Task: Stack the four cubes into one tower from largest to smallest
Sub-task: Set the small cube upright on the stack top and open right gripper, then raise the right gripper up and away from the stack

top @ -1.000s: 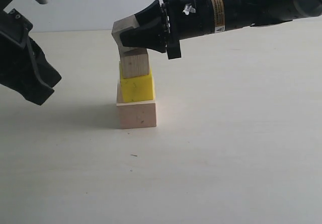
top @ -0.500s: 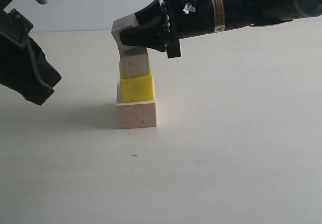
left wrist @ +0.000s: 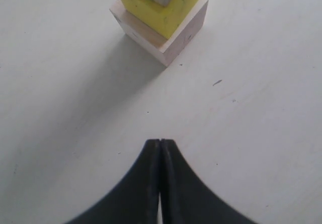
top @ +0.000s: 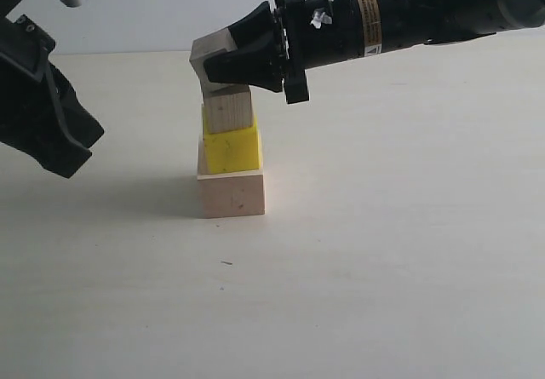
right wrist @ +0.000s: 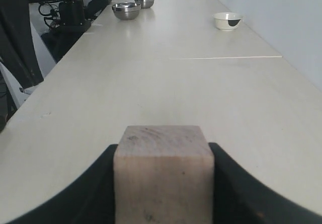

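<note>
This is the last step. Three cubes stand as a tower (top: 230, 162): the big cube (top: 231, 194) at the bottom, the yellow cube (top: 230, 148) on it, and a small cube (top: 229, 110) on top. The right gripper (top: 220, 66) holds the last cube (top: 207, 54) tight between its jaws, just above the tower's top and a bit tilted. I cannot tell if it touches. Next, I think, the cube must be made level, set square over the top, put down softly and let go without a bump. The left gripper (left wrist: 160, 156) is pinched together with nothing in it, well off to the side of the tower. A yellow label (top: 367, 23) on the right arm has writing too small to read. The cubes have none.
</note>
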